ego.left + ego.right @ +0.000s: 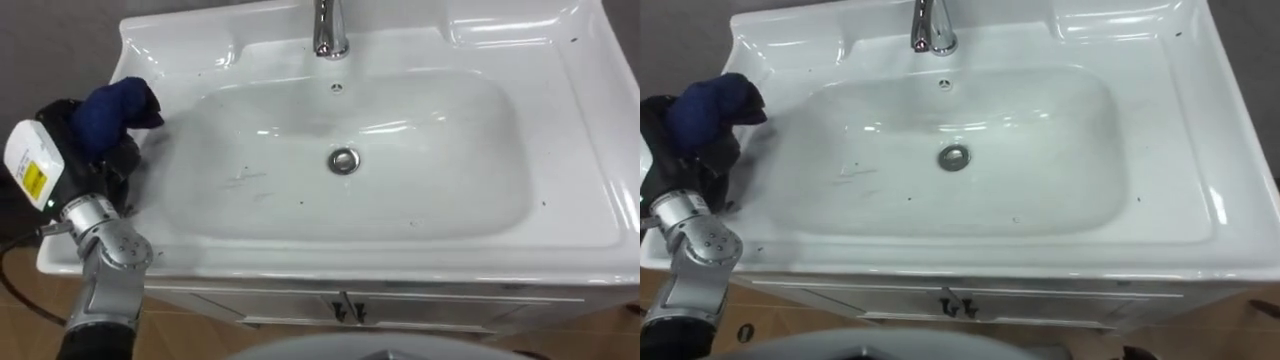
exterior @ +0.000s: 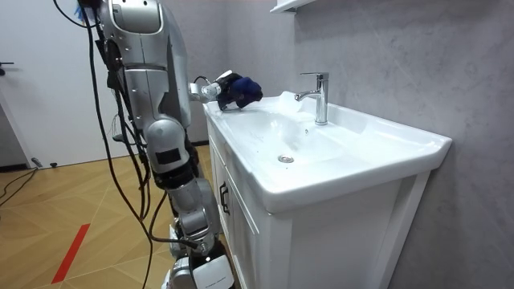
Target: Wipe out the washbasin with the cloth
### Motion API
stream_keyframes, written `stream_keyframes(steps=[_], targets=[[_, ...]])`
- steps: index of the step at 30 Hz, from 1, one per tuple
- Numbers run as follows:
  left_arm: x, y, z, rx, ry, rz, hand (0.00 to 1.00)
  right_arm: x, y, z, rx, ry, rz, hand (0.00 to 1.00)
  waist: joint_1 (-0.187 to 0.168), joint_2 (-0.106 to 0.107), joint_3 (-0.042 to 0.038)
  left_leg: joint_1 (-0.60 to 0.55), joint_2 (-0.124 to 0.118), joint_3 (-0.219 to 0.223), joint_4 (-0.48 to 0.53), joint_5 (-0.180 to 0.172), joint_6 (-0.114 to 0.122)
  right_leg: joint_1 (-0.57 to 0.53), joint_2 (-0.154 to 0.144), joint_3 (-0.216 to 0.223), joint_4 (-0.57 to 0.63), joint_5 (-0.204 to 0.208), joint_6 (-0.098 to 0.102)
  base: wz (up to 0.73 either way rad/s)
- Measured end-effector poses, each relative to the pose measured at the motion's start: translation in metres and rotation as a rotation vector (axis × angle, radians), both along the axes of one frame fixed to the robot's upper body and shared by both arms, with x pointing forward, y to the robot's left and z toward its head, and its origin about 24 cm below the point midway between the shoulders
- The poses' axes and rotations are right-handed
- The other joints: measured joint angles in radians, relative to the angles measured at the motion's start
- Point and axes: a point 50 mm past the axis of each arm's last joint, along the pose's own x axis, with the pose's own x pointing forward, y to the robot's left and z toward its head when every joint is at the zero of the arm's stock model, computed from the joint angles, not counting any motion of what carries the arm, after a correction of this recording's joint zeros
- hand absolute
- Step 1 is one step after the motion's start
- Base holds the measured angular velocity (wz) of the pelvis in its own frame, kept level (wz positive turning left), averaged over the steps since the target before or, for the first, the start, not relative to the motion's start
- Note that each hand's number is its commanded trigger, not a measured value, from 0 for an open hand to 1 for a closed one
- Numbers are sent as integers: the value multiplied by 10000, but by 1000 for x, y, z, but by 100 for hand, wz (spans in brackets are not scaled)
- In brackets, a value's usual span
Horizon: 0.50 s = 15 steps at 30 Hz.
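Left robot hand [image 1: 692,152] clutches blue cloth [image 1: 708,106] beside basin [image 1: 1230,190].

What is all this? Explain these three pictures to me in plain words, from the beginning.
This is a humanoid robot doing housework. It stands at a white washbasin set on a white cabinet. Two pictures come from the two camera eyes in its head, looking down into the bowl, so they show almost the same thing. The third comes from a camera standing in the room, which sees the robot from the side. The dark thing at the left is the robot's left hand, a mechanical hand with fingers. It grips a bunched dark blue cloth at the basin's left rim. At the back stands a chrome faucet, and a metal drain sits in the middle of the bowl. A few small dark specks and faint marks lie in the bowl.
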Motion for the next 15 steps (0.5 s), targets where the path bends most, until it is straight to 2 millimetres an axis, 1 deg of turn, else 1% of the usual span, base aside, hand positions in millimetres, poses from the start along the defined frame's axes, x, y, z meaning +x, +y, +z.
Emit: stream_keyframes(steps=[6, 10, 11, 15], targets=[[-1, -1, -5, 375, 697, -236, 100, 1, -3, 1, -173, 216, 545, 0, -5, 127, -1, -20, -21, -3, -1, 0, 1, 4, -8, 15, -119, 14, 22, 1], [-3, -3, -9, 447, 1152, -470, 100, -1, -5, 1, -262, 331, 795, 0, -42, 179, 24, -38, -43, -5, -9, 1, 1, 4, -24, 21, -123, 18, 31, 0], [-4, -4, -10, 449, 1247, -532, 100, -1, -6, 2, -302, 347, 854, 0, -74, 206, 11, -53, -51, -6, -9, 1, 1, 3, -27, 17, -125, 23, 38, 0], [-3, -6, -11, 471, 1364, -685, 100, 0, -7, 2, -382, 418, 1097, 0, -94, 215, 6, -55, -63, -7, -17, 1, 1, 5, -44, 7, -137, 23, 40, 0]])
